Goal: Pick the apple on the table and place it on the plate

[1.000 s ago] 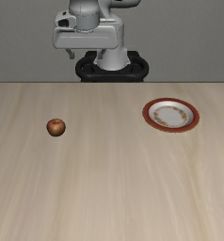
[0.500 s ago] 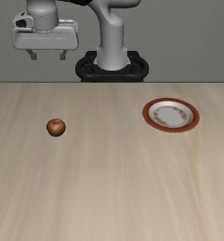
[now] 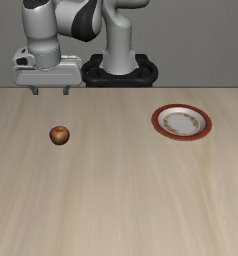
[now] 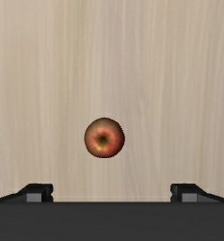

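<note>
Wrist view: apple (image 4: 104,138) on desk (image 4: 48,75), between my gripper (image 4: 112,192) fingers' line, gripper wide, empty. Exterior view: gripper hovers above apple; plate (image 3: 181,122) well apart.

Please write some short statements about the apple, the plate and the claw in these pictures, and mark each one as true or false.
1. The apple lies on the table. True.
2. The claw is shut on the apple. False: the claw is open and holds nothing; the apple lies apart from its fingertips.
3. The apple rests on the plate. False: it lies on the bare table, well apart from the plate.
4. The apple is toward the exterior view's left of the plate. True.
</note>
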Robot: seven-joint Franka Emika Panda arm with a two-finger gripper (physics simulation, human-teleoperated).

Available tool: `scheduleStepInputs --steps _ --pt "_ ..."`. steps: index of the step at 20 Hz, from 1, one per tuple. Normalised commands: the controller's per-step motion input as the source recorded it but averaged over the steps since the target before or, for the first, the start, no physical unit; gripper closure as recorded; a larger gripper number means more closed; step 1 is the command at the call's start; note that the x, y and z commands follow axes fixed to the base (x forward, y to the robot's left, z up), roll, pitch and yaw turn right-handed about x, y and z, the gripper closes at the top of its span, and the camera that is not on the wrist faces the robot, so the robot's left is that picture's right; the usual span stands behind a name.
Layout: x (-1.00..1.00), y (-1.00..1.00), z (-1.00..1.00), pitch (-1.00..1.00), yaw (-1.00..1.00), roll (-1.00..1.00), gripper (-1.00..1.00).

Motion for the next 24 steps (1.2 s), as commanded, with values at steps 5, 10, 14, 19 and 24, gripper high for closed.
scheduleStepInputs --steps 5,10,14,19,24 --pt "0.0 0.0 -1.0 0.0 0.0 0.0 -1.0" --pt "0.0 0.0 -1.0 0.0 0.0 0.0 -1.0" --pt "0.5 0.0 -0.5 0.0 0.0 0.0 -1.0" --pt "0.0 0.0 0.0 0.0 0.0 0.0 1.0" --pt "0.0 0.0 0.2 0.0 0.0 0.0 1.0"
